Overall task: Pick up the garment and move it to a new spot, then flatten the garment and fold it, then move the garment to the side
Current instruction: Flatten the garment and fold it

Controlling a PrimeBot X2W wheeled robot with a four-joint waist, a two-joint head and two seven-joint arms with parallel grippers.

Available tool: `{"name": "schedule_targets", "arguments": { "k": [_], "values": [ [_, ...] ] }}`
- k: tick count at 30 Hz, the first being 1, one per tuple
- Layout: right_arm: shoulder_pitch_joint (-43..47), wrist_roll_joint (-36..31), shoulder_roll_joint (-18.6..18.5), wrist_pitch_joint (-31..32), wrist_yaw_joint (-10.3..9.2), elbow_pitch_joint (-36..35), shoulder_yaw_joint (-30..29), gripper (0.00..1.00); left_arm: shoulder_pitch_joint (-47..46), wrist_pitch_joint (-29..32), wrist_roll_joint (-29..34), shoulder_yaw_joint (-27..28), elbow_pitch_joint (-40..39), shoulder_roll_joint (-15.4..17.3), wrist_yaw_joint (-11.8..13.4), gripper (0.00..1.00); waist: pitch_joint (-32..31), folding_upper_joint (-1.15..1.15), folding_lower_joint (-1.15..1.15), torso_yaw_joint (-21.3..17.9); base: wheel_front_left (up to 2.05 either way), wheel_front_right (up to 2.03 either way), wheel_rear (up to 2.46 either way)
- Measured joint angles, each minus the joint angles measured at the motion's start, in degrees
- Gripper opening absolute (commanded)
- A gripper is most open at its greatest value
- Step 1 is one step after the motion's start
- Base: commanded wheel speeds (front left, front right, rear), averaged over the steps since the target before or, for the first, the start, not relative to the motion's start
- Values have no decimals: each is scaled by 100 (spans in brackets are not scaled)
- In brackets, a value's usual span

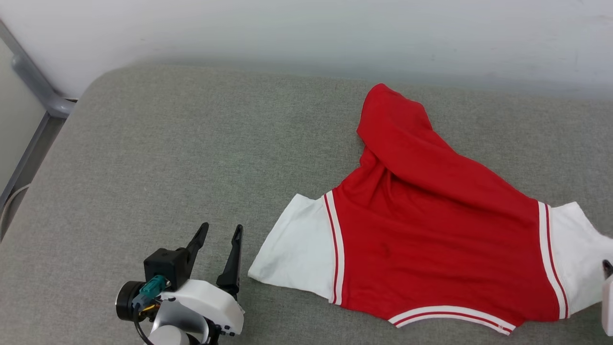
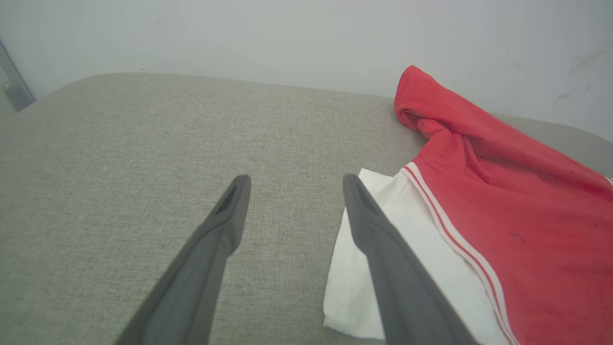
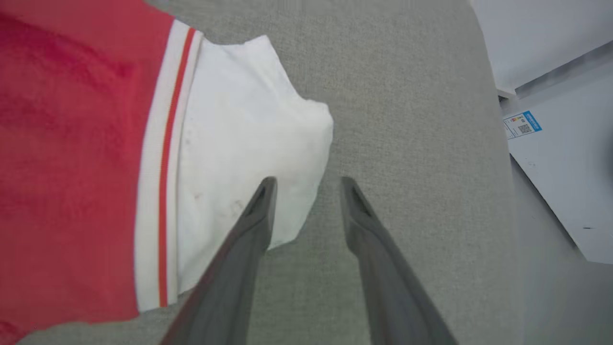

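**Item:** garment, a red jersey with white sleeves and striped trim. It lies on the grey cushion, toward 3 o'clock of centre in the head view, plain side up, with the neckband at 6 o'clock.

**Condition:** shoulders and sleeves lie fairly flat. The lower body is doubled over into a ridge that peaks at 12 o'clock.

**Left gripper**: jaws wide and empty. It sits just beside the left sleeve, which lies at its 3 o'clock.

**Right gripper**: jaws apart, narrower than the left, with nothing between them. One finger overlaps the edge of the right sleeve.

**Step in hand (judged):** flattening.

**Handling notes:**
- The ridge probably needs undoing first.
- Pinch a single layer at the turned-over hem, not the whole bunch.
- Draw it toward 12 o'clock, low and slow, so the shoulders stay put.
- Work both sides evenly, since a one-sided pull would likely skew the body.
- Thin knit slides on this cushion, so press lightly.
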Motion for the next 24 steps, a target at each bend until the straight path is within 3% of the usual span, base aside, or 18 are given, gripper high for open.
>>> {"name": "schedule_targets", "arguments": {
  "k": [9,14,19,24],
  "values": [
    [-23,210,691,-1467,1,-520,-268,100,2,-101,-133,-30,10,10,-124,100,-127,0,0,-138,0,0,0],
    [91,498,998,-2236,0,-951,-304,100,88,127,-226,-111,-167,33,-216,100,-125,0,0,-235,0,0,0],
    [159,678,1205,-2580,0,-1319,-234,100,132,925,-355,-232,-405,176,-243,100,3,0,0,-366,0,0,0],
    [166,708,1298,-2608,0,-1548,-104,100,135,2207,-380,-381,-580,443,-63,100,188,0,0,-531,0,0,0]
  ]
}}
